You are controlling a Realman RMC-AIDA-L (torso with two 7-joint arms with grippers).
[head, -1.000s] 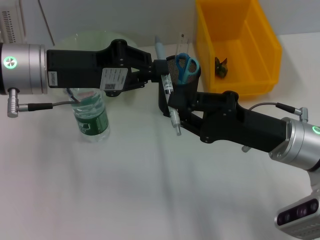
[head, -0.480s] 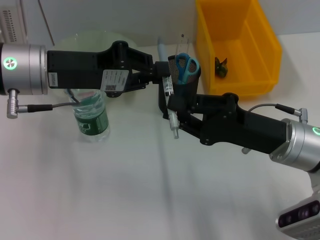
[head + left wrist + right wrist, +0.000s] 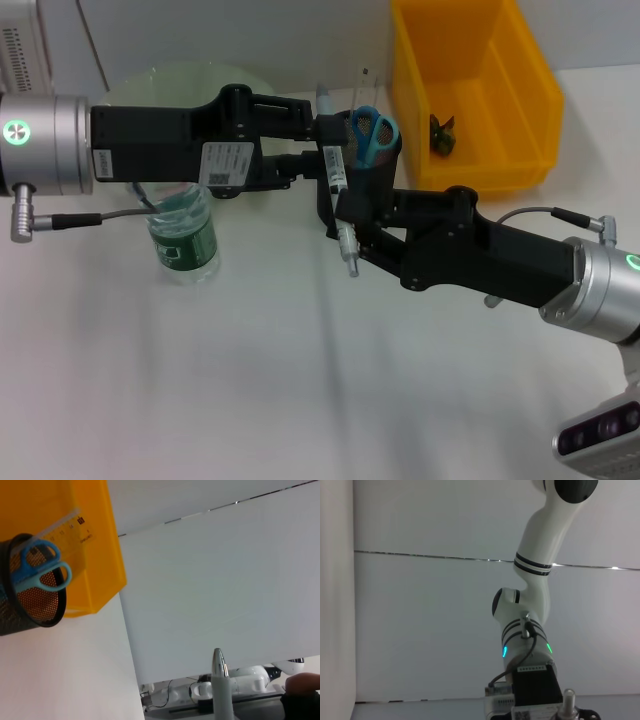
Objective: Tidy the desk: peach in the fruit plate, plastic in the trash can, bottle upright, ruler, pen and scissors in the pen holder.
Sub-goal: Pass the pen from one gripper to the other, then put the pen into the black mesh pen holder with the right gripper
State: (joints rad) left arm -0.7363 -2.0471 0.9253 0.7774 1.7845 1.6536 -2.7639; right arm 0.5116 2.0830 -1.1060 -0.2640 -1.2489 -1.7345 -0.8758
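A clear pen stands nearly upright just left of the black mesh pen holder. My right gripper is shut on its lower half. My left gripper sits around the upper half with its fingers spread, so it is open. Blue scissors and a clear ruler stand in the holder; they also show in the left wrist view as scissors and ruler. The bottle stands upright under my left arm. The pale green fruit plate is behind it. The peach is not in view.
The yellow trash can at the back right holds a dark crumpled plastic piece. The white device at the back left corner is my left wrist camera. My left arm crosses over the plate and the bottle.
My left gripper's fingers have spread apart around the pen and shifted slightly. The pen has stayed in the right gripper, barely moving.
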